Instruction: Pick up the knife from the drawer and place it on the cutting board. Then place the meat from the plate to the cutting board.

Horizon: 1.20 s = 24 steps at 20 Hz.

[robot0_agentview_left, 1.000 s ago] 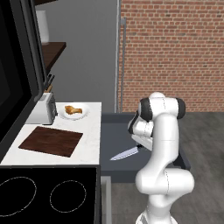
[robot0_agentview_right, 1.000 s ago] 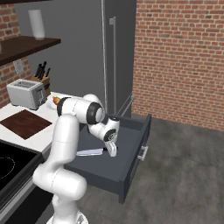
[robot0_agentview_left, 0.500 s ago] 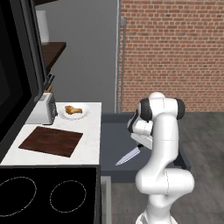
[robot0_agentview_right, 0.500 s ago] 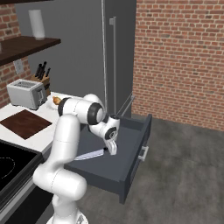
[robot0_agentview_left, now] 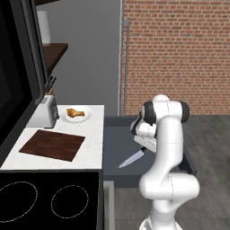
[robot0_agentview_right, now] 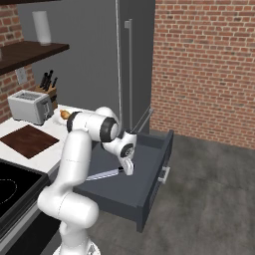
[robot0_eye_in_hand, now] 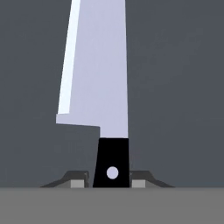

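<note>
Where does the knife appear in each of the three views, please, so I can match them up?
Left base view: knife right of centre, blade pointing lower left, in the drawer.
Right base view: low centre-left, beside the gripper.
Hand view: centre, blade up, black handle between the fingertips.
Shared landmark: the drawer's dark grey floor.
</note>
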Tool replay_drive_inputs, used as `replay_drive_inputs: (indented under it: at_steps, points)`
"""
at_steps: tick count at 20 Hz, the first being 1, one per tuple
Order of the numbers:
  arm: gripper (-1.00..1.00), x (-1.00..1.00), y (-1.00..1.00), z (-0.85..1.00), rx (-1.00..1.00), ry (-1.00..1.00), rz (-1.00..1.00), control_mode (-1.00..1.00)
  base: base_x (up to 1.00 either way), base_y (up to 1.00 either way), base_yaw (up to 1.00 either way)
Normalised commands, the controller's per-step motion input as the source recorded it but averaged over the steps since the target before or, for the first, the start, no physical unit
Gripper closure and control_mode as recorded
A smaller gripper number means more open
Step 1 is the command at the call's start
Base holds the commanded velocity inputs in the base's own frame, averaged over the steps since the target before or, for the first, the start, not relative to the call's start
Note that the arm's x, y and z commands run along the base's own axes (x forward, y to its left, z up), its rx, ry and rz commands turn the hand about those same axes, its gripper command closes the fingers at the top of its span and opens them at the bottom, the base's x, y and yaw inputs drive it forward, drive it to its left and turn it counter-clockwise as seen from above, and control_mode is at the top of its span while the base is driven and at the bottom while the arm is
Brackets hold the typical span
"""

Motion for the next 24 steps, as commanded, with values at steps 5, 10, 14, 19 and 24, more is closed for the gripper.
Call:
replay_drive_inputs:
  at_steps: [5,10,14,19,24]
  points:
    - [1.0,0.0,-0.1,0.11,0.0,0.0,-0.07,-1.0,0.0,0.0,0.0]
    - [1.0,0.0,-0.54,0.74,0.14,0.0,-0.11,-1.0,0.0,0.0,0.0]
    - [1.0,0.0,-0.38,0.96,0.11,0.0,-0.22,-1.0,0.0,0.0,0.0]
    - [1.0,0.0,-0.08,1.0,0.02,0.01,-0.3,-1.0,0.0,0.0,0.0]
    - [1.0,0.0,0.18,1.0,-0.01,0.06,-0.27,-1.0,0.0,0.0,0.0]
